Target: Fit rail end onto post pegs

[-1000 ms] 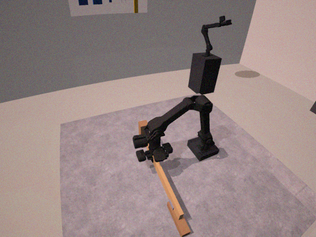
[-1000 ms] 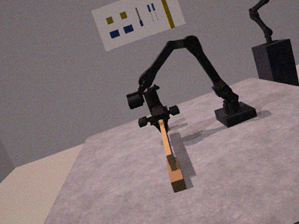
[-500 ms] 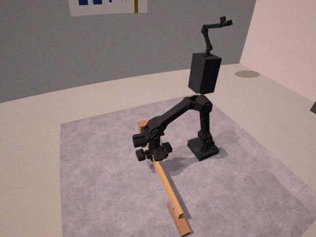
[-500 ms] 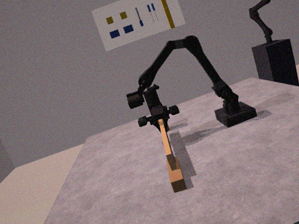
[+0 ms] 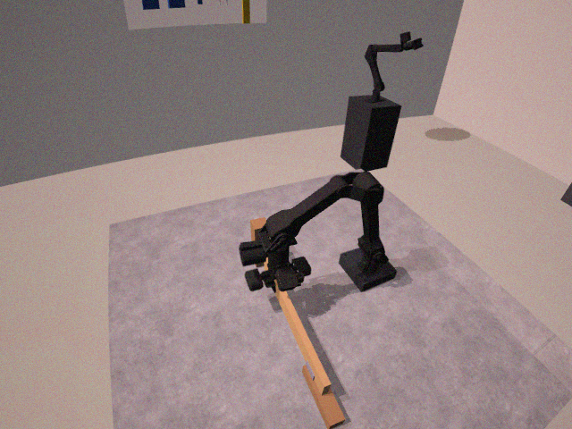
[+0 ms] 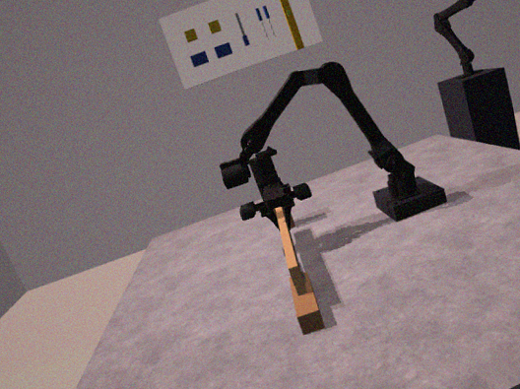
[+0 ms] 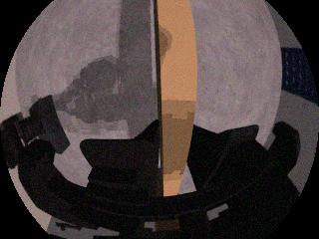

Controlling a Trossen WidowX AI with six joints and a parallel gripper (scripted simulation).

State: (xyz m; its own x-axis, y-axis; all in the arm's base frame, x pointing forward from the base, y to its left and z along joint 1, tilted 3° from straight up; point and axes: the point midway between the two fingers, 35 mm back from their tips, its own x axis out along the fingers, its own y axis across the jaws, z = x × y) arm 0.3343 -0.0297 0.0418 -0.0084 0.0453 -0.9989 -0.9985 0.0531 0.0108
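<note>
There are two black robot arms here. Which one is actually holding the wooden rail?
The arm on the grey mat; its gripper is closed on the rail. The other arm stands atop the dark box, touching nothing.

There is one long wooden rail (image 5: 298,333), one low wooden block (image 5: 329,407) at its far end, and one short wooden post (image 5: 256,227). There are two black robot arms: one arm (image 5: 323,198) on the bench (image 5: 184,323) and one small arm (image 5: 376,69) on one dark box (image 5: 369,133). One poster (image 6: 233,31) hangs on the wall.
</note>
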